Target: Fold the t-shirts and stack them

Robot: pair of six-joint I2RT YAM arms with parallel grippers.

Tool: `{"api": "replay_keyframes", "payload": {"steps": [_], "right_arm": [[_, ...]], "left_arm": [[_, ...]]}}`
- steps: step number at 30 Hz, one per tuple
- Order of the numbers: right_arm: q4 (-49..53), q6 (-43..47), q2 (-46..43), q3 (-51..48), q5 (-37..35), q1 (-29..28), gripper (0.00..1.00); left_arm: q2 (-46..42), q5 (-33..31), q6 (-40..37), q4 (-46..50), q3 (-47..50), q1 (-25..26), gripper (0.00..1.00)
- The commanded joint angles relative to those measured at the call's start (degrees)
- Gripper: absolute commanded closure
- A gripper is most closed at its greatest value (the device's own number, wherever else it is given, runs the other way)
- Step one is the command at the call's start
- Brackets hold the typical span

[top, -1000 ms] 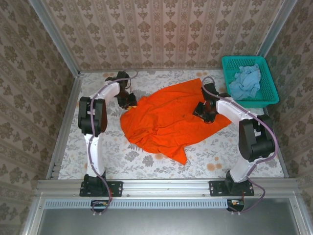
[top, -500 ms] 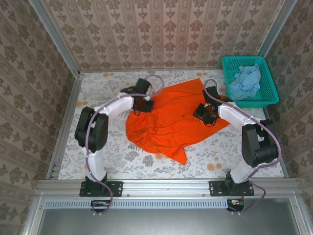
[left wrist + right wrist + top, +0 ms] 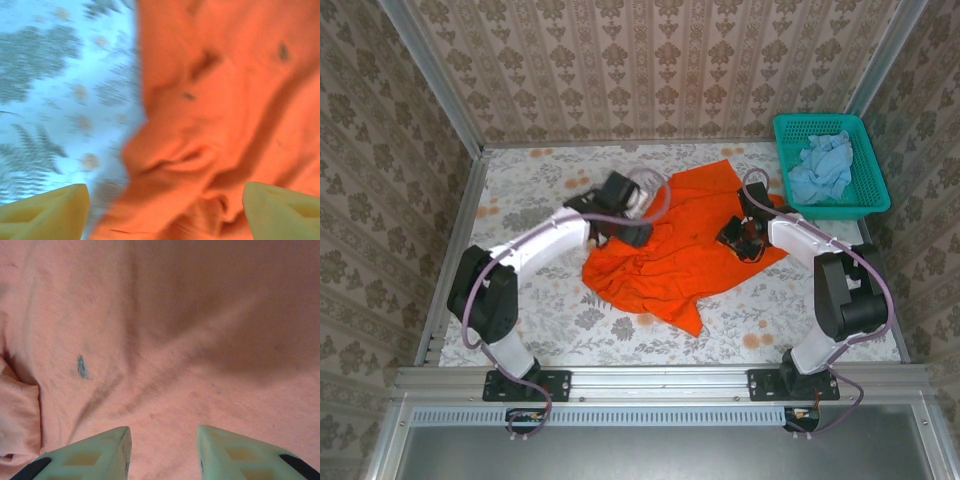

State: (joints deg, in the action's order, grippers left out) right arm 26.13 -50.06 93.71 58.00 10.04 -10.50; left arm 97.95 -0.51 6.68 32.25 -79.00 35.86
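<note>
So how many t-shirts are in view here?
2. The orange shirt lies crumpled on the table, near its middle. The pale blue shirt is bunched in the basket at the far right. More may be hidden beneath it.

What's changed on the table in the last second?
The left gripper swept right, dragging the left edge of the orange t-shirt inward, then opened and let go. The right gripper stayed over the shirt's right side; the pale blue t-shirt stayed in the basket.

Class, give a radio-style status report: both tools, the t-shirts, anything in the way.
Both open: left tool, right tool, over the orange t-shirt. It lies crumpled, unfolded. The pale blue t-shirt sits in the teal basket. No obstacles seen.
</note>
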Motion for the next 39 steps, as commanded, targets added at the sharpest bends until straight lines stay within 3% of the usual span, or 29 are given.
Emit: {"api": "replay_keyframes", "payload": {"steps": [1,6,12,16,21,28,33,39], "right_arm": [[-0.3,-1.2,0.0,0.0,1.4,0.4,0.59],[-0.6,-1.3,-0.1,-0.2,1.6,0.5,0.59],[-0.7,-1.3,-0.5,-1.0,1.7,0.5,0.59],[-0.7,-1.0,-0.6,-1.5,1.6,0.6,0.59],[-0.9,-1.3,-0.3,-2.1,1.7,0.6,0.59],[-1.0,-1.1,0.4,-2.2,1.6,0.7,0.59],[-1.0,-1.1,0.9,-2.1,1.8,0.7,0.6],[-1.3,-1.0,1.2,-2.2,1.8,0.7,0.6]], "left_arm": [[6.9,8.7,9.1,10.1,-11.8,-5.8,0.24],[20.3,15.5,12.3,20.7,-24.1,-8.4,0.27],[27.4,24.3,14.1,22.3,-26.8,-9.1,0.22],[28.8,24.9,13.7,22.2,-26.5,-8.6,0.24],[29.1,26.2,13.9,21.1,-24.6,-8.2,0.35],[28.1,26.1,14.0,19.3,-22.4,-8.0,0.63],[26.7,24.3,12.8,19.4,-22.5,-7.8,0.66],[24.1,22.6,10.8,17.7,-21.8,-7.1,0.52]]}}
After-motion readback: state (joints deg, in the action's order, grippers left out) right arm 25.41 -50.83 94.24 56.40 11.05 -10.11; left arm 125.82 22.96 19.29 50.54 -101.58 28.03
